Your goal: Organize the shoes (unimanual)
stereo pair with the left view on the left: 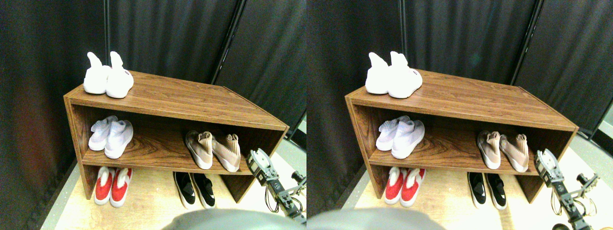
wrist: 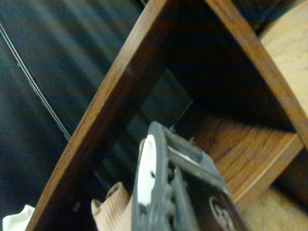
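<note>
Beige-tan knit shoes [stereo pair with the left view on the left: 213, 149] sit as a pair on the right half of the middle shelf [stereo pair with the left view on the left: 153, 154], toes toward you, touching or nearly touching each other. The black pair [stereo pair with the left view on the left: 194, 189] rests on the floor below, under the same shelf. Your right gripper [stereo pair with the left view on the left: 261, 163] hovers just off the shelf's right front corner, near the outer tan shoe, holding nothing; whether its jaws are spread or pressed together cannot be told from either view. In the wrist view, a tan cuff [wrist: 113, 209] shows past the jaw. Expect risk of collision: a low or wide approach could strike the side panel [stereo pair with the left view on the left: 261, 143] or shelf edge, and a glancing contact could push the shoe deeper.
</note>
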`<state>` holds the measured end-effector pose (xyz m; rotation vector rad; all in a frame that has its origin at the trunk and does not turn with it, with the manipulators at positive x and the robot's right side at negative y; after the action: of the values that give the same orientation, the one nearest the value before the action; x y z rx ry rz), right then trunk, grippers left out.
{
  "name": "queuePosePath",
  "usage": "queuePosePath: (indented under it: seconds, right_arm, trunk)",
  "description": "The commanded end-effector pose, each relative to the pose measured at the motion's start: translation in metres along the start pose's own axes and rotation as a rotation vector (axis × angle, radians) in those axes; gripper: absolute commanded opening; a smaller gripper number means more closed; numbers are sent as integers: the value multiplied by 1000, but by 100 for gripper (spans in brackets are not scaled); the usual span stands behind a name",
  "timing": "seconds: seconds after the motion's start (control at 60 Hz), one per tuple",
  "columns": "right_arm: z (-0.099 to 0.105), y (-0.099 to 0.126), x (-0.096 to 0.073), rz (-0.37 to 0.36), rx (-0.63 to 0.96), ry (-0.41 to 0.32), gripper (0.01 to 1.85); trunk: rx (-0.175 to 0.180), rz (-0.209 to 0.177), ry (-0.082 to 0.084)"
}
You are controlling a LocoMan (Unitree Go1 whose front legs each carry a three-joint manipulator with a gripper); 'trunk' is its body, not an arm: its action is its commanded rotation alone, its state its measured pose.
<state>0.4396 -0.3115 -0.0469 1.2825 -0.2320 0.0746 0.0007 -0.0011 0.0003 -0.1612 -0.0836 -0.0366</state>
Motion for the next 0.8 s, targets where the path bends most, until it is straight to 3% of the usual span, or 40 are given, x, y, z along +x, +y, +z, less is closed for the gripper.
queuePosePath:
  seconds: [0.017, 0.067, 0.333, 0.483, 0.517, 0.567, 0.8]
  right_arm:
    - [9, -1, 5, 50, -29, -8, 6]
    - [11, -2, 9, 67, -42, 17, 6]
    - [16, -11, 27, 61, -62, -26, 6]
    - [18, -18, 42, 0, -20, -72, 6]
    - [20, -21, 47, -8, -23, -47, 6]
    - [20, -24, 52, -35, -18, -98, 6]
    - [12, -37, 62, -109, -36, -199, 6]
  trunk:
    - [-7, 10, -3]
    - [-5, 10, -2]
    - [10, 7, 8]
    - [19, 4, 17]
    - [22, 3, 21]
    - [25, 1, 27]
    - [40, -10, 45]
